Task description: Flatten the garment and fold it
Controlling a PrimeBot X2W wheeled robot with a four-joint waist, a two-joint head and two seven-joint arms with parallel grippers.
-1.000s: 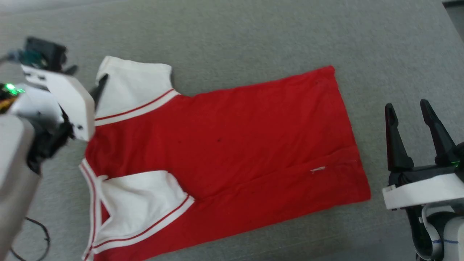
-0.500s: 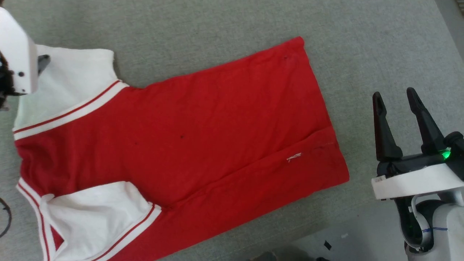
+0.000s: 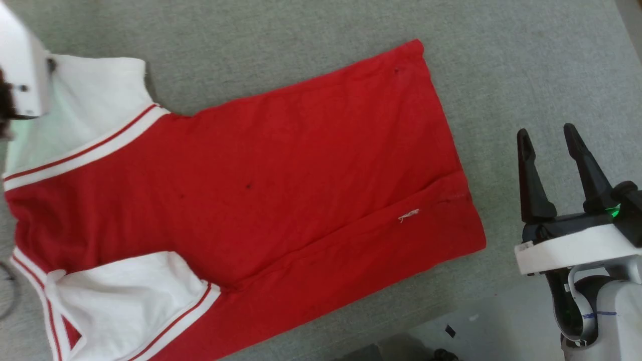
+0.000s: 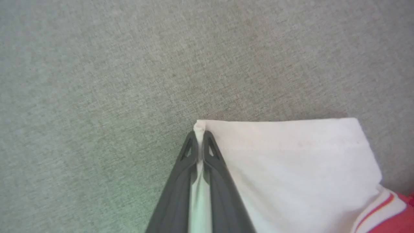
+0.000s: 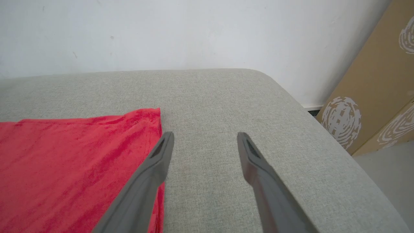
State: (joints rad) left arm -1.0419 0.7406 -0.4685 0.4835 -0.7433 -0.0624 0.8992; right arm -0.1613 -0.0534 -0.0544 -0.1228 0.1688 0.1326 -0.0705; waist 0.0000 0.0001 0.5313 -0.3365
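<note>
The red garment (image 3: pixel 281 190) lies spread on the grey surface, its hem toward the right and its white sleeves at the left. No lettering shows on the side facing up. The far sleeve (image 3: pixel 85 110) lies flat, while the near sleeve (image 3: pixel 125 296) is partly folded over. My left gripper (image 4: pixel 200 135) is shut on the outer corner of the far white sleeve (image 4: pixel 291 161); its white housing (image 3: pixel 22 75) sits at the head view's upper left edge. My right gripper (image 3: pixel 546 134) stands open beside the hem, off the cloth, with nothing between its fingers (image 5: pixel 161 152).
The garment rests on a grey fabric cushion (image 5: pixel 226 97) with a rounded corner at the far right. A white wall (image 5: pixel 161 32) stands behind it and cardboard boxes (image 5: pixel 372 97) to its right. Floor (image 3: pixel 501 331) shows at the head view's lower right, and a dark cable (image 3: pixel 6 291) at the left edge.
The head camera has swung right, so the garment sits further left in the picture. The left gripper has closed on the far sleeve corner. The right gripper has stayed open beside the hem.
</note>
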